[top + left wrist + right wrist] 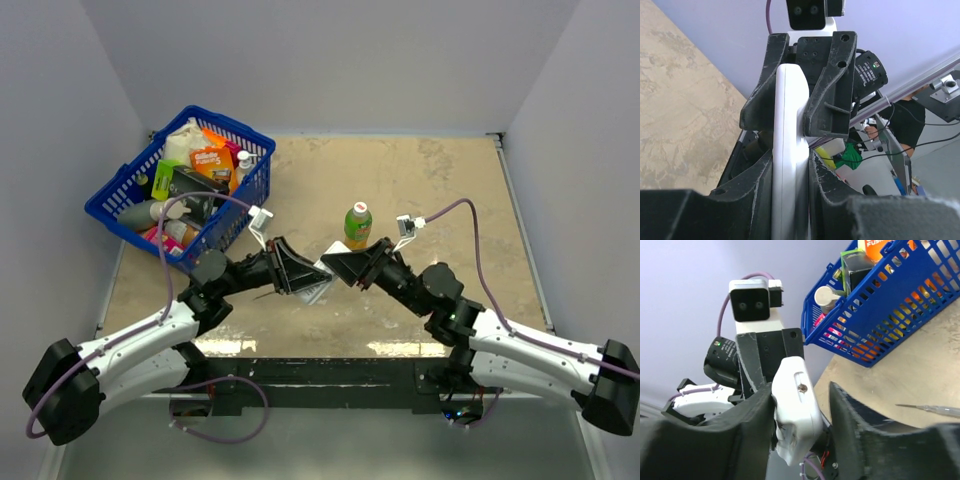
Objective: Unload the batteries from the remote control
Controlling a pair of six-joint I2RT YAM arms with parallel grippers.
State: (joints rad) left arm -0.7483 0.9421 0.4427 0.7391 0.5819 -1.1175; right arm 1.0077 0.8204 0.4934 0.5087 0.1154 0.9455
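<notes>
The white remote control (316, 281) hangs in the air over the middle of the table, between both grippers. My left gripper (298, 274) is shut on it; in the left wrist view the white bar (789, 115) is squeezed between my fingers (750, 200). My right gripper (336, 263) faces it from the right, open around the remote's far end (796, 405). Its left finger touches the remote and a gap shows at the right finger (860, 425). The remote's end face shows a slot with a small screw. No batteries are in view.
A green bottle (358, 224) stands just behind the grippers. A blue basket (108, 202) full of packages sits at the back left, also in the right wrist view (890, 335). A long thin grey stick (932, 410) lies on the table.
</notes>
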